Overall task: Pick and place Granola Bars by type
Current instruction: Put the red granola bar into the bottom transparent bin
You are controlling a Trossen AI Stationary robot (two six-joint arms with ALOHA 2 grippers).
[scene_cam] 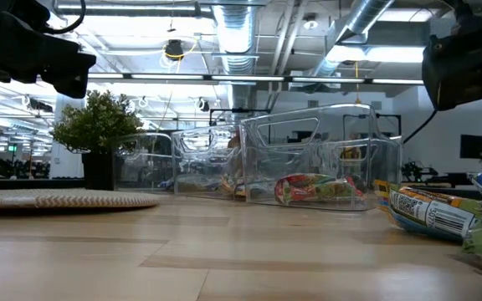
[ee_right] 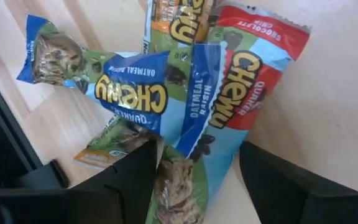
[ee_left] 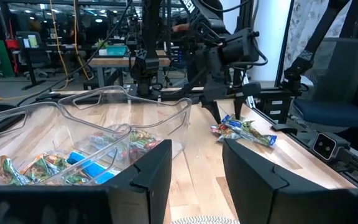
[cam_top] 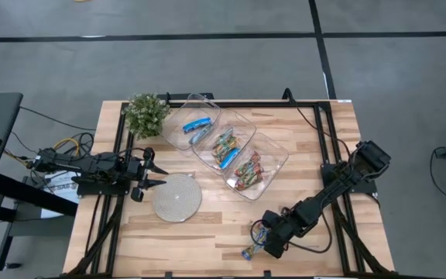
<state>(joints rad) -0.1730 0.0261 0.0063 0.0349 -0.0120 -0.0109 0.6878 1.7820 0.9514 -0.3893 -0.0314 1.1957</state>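
My right tool (cam_top: 267, 242), fingers apart, hangs over the loose granola bars (ee_right: 191, 93) at the bench's (cam_top: 207, 232) lower right; one bar lies between its fingers. Left tool (cam_top: 147, 177), half-spread, waits mid-left.

Two dark, six-joint arms are showing matte black segmented housings. The left arm (cam_top: 91, 167) is trailing yellow and orange cables at its base; the right arm (cam_top: 339, 186) is carrying blocky black joints.
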